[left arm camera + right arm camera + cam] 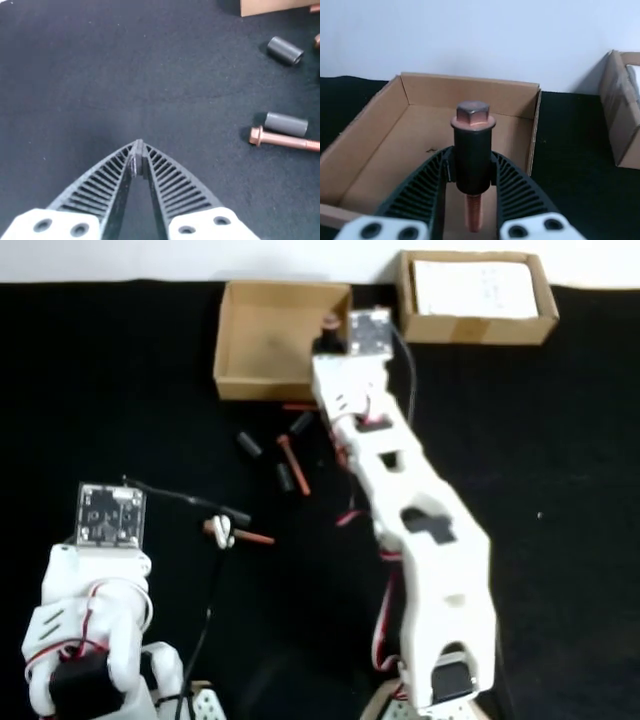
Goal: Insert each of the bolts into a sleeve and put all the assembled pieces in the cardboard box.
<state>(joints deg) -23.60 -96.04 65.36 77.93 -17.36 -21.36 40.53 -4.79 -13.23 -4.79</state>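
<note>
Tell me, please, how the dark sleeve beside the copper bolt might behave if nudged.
The sleeve is a short, smooth cylinder lying on its side, so it would probably roll. The bolt right beside it might stop it. It looks rigid.

High cam: fixed, well above the table [120,390], looking down; cardboard box [265,340] and second box [478,298] along the far edge. Left wrist cam: close over the table, looking down along the left gripper [138,145]; a loose sleeve [286,124] and bolt [280,140] at frame edge, shared with high. Right wrist cam: near level, looking along the right gripper [471,160], sleeved bolt [472,145] right at the lens, into the cardboard box, wall [470,35] behind. Both boxes shared with high.
</note>
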